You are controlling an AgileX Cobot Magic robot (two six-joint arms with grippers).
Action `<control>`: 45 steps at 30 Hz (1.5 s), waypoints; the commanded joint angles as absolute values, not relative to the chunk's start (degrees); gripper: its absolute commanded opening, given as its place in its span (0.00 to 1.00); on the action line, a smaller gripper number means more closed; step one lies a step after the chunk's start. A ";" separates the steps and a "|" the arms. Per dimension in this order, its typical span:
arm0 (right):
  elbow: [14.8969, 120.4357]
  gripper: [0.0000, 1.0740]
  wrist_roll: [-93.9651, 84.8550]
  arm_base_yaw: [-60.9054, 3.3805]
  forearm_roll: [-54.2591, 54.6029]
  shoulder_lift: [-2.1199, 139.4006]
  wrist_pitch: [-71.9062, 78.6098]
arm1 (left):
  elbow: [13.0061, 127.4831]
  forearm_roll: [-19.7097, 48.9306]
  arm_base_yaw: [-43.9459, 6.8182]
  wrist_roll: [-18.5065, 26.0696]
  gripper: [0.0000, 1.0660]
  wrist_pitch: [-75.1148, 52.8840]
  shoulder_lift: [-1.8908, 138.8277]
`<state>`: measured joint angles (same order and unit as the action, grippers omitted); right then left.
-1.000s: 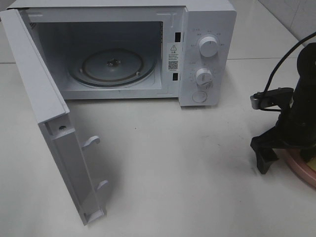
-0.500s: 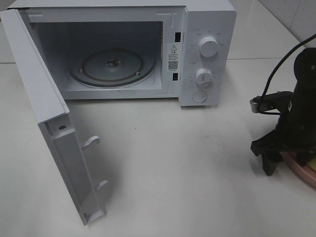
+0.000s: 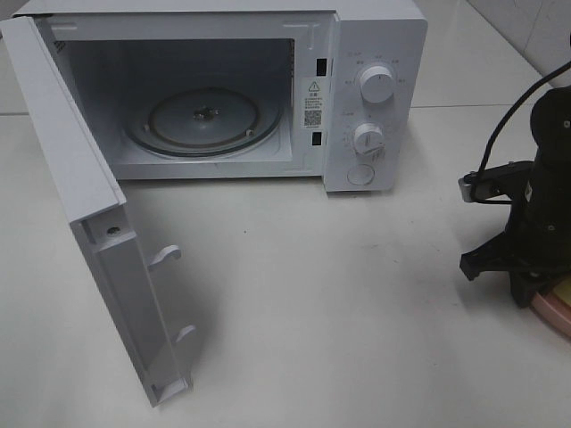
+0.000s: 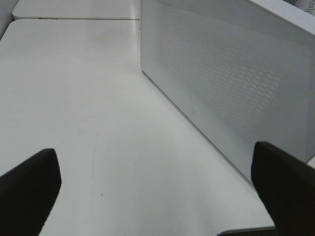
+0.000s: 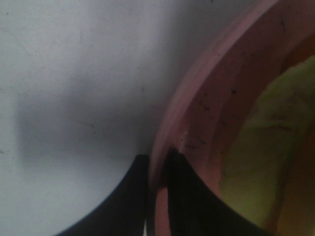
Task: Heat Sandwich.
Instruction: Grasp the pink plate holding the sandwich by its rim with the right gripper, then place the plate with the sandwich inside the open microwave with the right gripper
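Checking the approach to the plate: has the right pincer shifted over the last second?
Yes. Against the microwave, the right pincer has moved rightward, away, and pinches the rim of the pink plate.

White table (image 3: 312, 312), white microwave (image 3: 375, 98) at its back, door open, pink plate (image 3: 555, 312) seemingly resting at right edge.

The pink plate (image 3: 558, 310) runs off the right edge, mostly behind the right arm (image 3: 544, 205); up close the sandwich (image 5: 261, 147) is just a blurred yellow-green patch, cropped.
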<state>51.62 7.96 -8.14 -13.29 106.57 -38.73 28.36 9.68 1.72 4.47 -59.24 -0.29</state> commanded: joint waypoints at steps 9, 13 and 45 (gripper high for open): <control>51.22 0.00 10.20 -8.42 -13.87 106.74 -39.71 | 28.25 9.80 1.78 4.18 0.97 -59.24 -1.43; 51.22 0.00 13.52 -10.26 -17.30 106.68 -40.45 | 28.25 9.80 1.78 4.18 0.97 -59.24 -1.43; 51.22 0.00 25.27 -22.86 -31.11 104.34 -50.48 | 28.25 9.80 1.78 4.18 0.97 -59.24 -1.43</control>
